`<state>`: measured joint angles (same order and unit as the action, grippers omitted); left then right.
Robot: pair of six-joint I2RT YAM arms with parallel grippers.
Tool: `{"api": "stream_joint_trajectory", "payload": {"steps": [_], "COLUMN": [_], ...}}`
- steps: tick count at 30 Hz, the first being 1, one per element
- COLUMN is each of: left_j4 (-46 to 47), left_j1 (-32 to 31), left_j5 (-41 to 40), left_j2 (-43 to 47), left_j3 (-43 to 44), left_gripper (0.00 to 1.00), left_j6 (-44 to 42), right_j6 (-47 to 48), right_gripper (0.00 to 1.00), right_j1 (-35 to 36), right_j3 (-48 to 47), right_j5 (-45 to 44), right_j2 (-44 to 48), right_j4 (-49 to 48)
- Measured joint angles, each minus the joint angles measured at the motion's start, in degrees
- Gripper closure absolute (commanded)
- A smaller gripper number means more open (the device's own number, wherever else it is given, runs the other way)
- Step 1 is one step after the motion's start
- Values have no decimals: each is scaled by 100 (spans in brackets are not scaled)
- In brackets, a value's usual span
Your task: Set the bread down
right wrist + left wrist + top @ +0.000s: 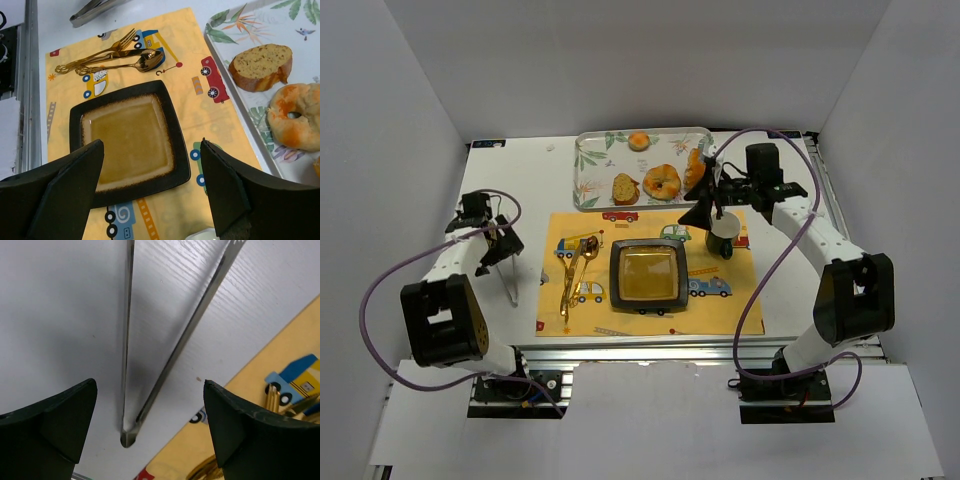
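Several breads lie on a leaf-patterned tray (588, 165) at the back: a bread slice (625, 188), a glazed ring-shaped bun (663, 182), a small orange roll (639, 141) and a piece partly hidden by my right gripper. The right wrist view shows the slice (260, 65) and the bun (295, 117). A square dark-rimmed plate (648, 275) sits empty on a yellow placemat (710, 310). My right gripper (702, 196) is open and empty, hovering between tray and plate (130, 140). My left gripper (500, 245) is open above metal tongs (150, 365) on the white table.
Gold cutlery (575, 270) lies on the placemat's left side and also shows in the right wrist view (110, 57). A dark green cup (725, 235) stands on the mat under the right arm. The tongs (508, 280) lie left of the mat. White walls enclose the table.
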<state>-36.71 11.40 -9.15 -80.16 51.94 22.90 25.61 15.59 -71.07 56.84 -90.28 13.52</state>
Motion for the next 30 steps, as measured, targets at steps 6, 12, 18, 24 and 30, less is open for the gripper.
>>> {"api": "stream_joint_trajectory", "payload": {"steps": [6, 12, 18, 24, 30], "left_j4": [282, 780, 1246, 1484, 1078], "left_j1": [0, 0, -2, -15, -153], "left_j5": [-24, 225, 417, 457, 1384], "left_j2": [-920, -1178, -1180, -1156, -785], "left_j3": [223, -61, -229, -275, 157], "left_gripper": [25, 43, 69, 91, 72], "left_j6": [-717, -1248, -1399, -1410, -761], "right_j6": [-166, -404, -640, -741, -769], "right_gripper": [18, 18, 18, 18, 18], "right_j1": [-166, -487, -662, -763, -927], "right_j3": [50, 50, 50, 50, 50], "right_j5": [35, 101, 173, 225, 282], "right_j2": [4, 4, 4, 4, 4], "right_j4": [-186, -343, -476, -498, -503]}}
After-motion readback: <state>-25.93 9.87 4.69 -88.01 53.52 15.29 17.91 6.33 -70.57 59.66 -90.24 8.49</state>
